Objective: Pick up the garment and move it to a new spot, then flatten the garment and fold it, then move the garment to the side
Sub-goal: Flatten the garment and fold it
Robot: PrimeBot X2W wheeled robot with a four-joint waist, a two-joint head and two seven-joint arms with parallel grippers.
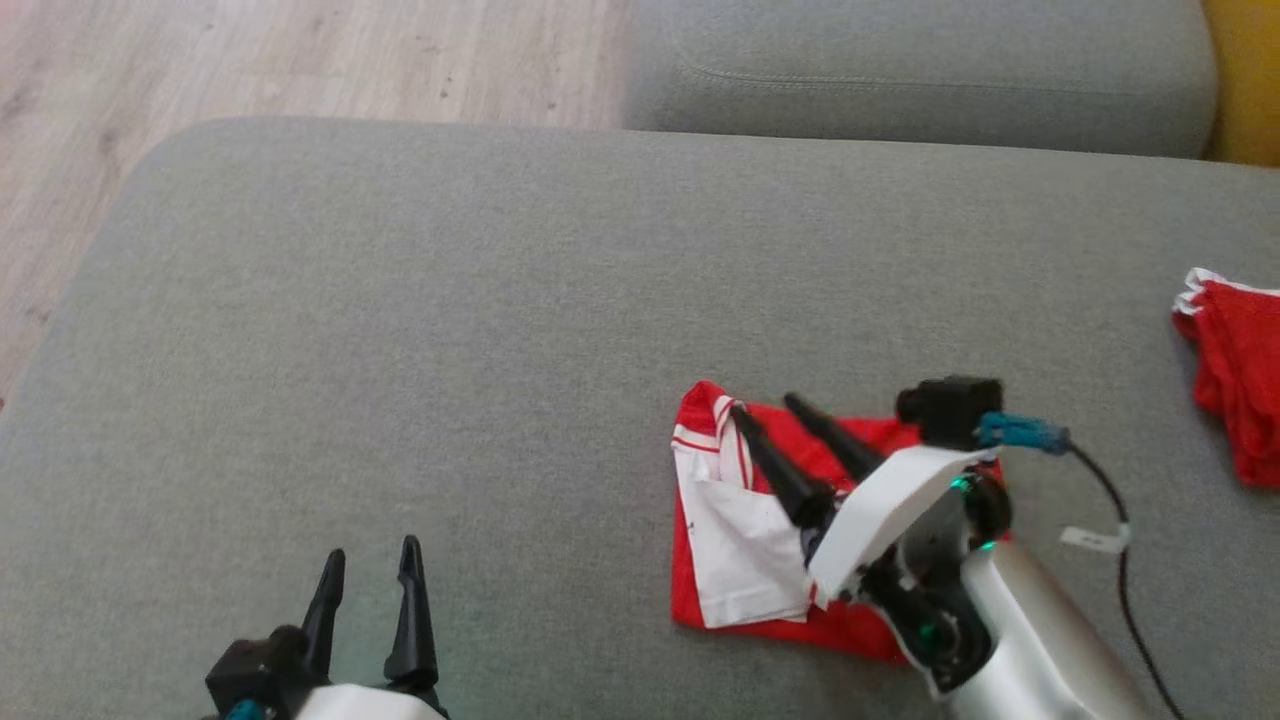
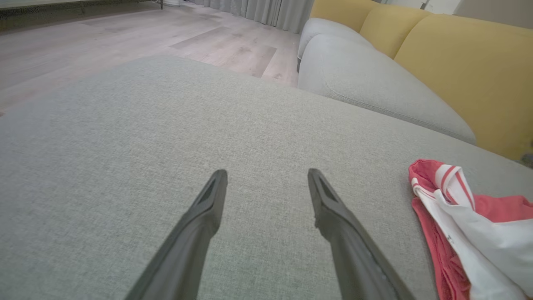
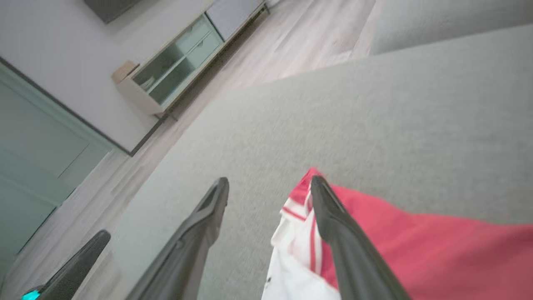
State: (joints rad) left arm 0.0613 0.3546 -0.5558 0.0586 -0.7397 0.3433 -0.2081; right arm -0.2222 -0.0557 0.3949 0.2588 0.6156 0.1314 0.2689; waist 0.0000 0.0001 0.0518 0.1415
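The garment (image 1: 740,550), red with a white striped panel, lies folded in a small flat packet on the grey cushion (image 1: 400,300), right of centre. My right gripper (image 1: 764,404) hovers over its far left corner, open, nothing between the fingers. In the right wrist view this gripper (image 3: 270,179) has one finger over the garment (image 3: 416,250) edge and the other over bare cushion. My left gripper (image 1: 372,548) stands open at the lower left, well clear of the cloth. The left wrist view shows that gripper (image 2: 267,171) open over bare fabric, the garment (image 2: 470,225) to its right.
Another red and white cloth (image 1: 1240,390) lies at the cushion's right edge. A second grey cushion (image 1: 900,70) sits behind, with a yellow backrest (image 2: 458,62) beyond it. Wood floor (image 1: 200,60) borders the cushion's far left. A cable (image 1: 1130,560) trails from my right wrist.
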